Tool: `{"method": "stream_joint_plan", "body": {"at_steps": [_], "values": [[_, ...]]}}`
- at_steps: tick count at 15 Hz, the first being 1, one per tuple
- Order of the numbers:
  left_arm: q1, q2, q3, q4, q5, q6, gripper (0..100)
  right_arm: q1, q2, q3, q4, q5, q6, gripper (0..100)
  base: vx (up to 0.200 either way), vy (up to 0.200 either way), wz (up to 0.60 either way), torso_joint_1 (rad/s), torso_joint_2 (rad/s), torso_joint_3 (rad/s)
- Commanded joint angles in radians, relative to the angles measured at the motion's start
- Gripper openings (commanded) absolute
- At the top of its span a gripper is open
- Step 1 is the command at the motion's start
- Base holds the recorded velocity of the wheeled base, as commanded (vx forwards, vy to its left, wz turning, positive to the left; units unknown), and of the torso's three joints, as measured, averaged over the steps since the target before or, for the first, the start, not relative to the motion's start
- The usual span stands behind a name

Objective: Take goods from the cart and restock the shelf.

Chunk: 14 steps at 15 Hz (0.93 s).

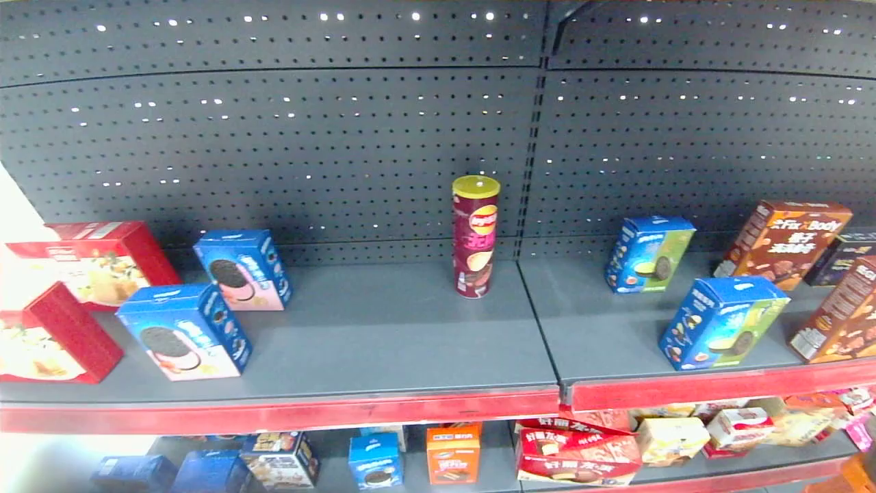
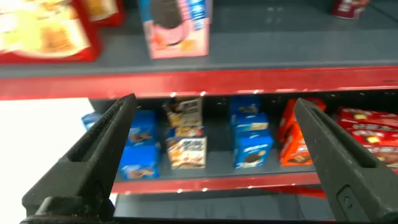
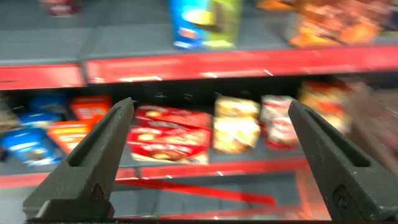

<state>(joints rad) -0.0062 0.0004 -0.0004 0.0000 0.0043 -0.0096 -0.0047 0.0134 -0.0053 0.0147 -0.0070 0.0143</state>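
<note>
Cylindrical chip can (image 1: 475, 236), yellow lid, upright at back of grey metal shelf (image 1: 383, 342) by the pegboard (image 1: 308, 157) (seen whole in head view). Left gripper (image 2: 212, 101) and right gripper (image 3: 209, 104): fingers spread, empty, facing lower-shelf cardboard boxes (image 2: 252, 146).

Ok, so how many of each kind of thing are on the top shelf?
Red boxes: 2
Blue-and-pink cookie boxes: 2
Blue-and-green cookie boxes: 2
Brown boxes: 2
Dark box, partly hidden between the brown ones: 1
Chip can: 1
Total: 10
</note>
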Motion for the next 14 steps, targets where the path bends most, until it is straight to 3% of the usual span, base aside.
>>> {"method": "stream_joint_plan", "body": {"at_steps": [1, 14], "values": [[0.000, 0.001, 0.000, 0.000, 0.000, 0.000, 100, 0.000, 0.002, 0.001, -0.001, -0.001, 0.000, 100, 0.000, 0.000, -0.60, 0.012, 0.01, -0.002], [0.000, 0.001, 0.000, 0.000, 0.000, 0.000, 100, 0.003, -0.009, 0.001, -0.001, -0.004, -0.002, 100, 0.000, 0.000, -0.60, 0.002, 0.00, 0.004]]}}
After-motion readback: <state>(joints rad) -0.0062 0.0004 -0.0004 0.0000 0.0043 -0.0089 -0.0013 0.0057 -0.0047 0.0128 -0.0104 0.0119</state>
